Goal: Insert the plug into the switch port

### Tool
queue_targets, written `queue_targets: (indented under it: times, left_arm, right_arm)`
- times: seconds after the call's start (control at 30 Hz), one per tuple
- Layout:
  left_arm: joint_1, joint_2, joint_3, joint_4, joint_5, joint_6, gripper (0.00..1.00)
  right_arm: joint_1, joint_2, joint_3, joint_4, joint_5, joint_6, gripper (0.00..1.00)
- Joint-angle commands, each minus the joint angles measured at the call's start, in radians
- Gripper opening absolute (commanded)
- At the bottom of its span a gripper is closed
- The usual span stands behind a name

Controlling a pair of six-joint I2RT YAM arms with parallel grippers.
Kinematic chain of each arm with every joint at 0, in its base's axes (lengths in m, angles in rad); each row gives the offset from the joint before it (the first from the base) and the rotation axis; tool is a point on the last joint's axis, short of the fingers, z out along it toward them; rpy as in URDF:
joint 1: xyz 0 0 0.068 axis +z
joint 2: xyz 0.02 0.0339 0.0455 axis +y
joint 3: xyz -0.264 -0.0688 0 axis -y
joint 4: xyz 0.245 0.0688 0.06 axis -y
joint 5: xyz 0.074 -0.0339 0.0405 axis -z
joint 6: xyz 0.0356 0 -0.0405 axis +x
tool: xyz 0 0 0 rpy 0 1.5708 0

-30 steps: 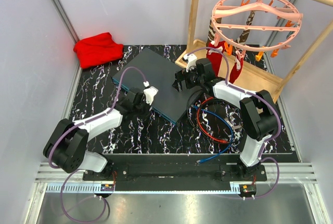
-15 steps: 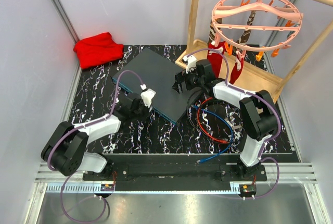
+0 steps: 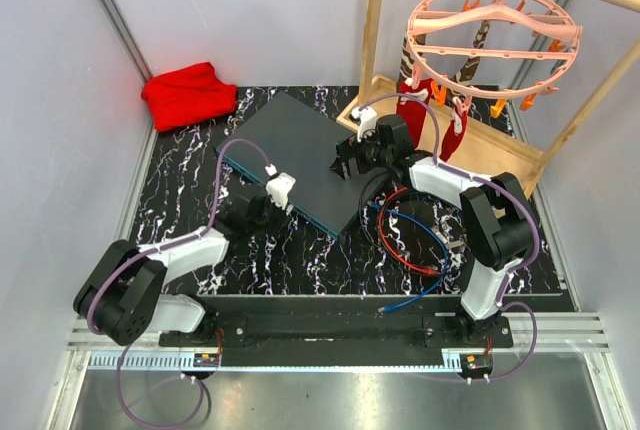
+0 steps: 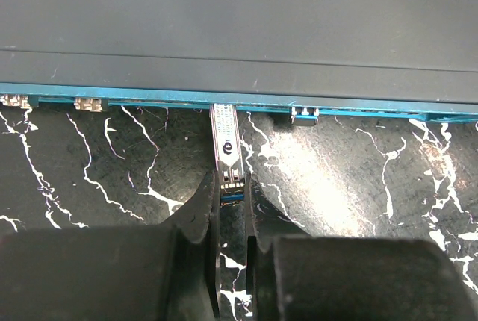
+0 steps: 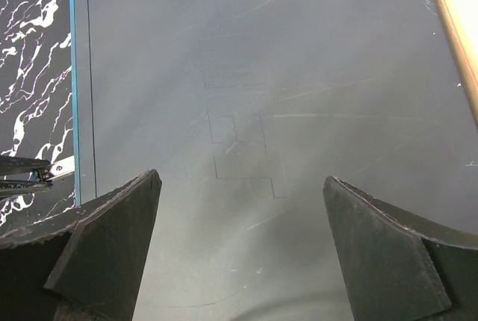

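Straight ahead of the left jaws, clenched on its tail: slim silver metal plug, long axis square to the teal front edge of the large flat dark grey switch box, nose at a socket mouth. Likely needs pushing along that axis. Right jaws spread wide over the box top, empty.

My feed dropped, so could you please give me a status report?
Left gripper shut on plug, tip at teal front edge of switch. Right gripper open above switch top. No obstruction seen at the edge.
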Motion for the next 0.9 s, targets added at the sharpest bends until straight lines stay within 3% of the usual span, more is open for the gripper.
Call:
queue_targets:
  times: [0.0, 0.57, 0.87]
  left_arm:
    - [-0.051, -0.052, -0.013, 0.173, 0.200, -0.024, 0.00]
    - [-0.024, 0.079, 0.074, 0.192, 0.298, -0.024, 0.00]
    - [-0.002, 0.090, 0.152, 0.120, 0.295, 0.005, 0.00]
  right_arm:
    - [-0.004, -0.007, -0.006, 0.043, -0.024, -0.023, 1.00]
    - [-0.004, -0.006, -0.014, 0.052, -0.057, -0.029, 1.00]
    - [-0.005, -0.004, -0.014, 0.055, -0.074, -0.037, 1.00]
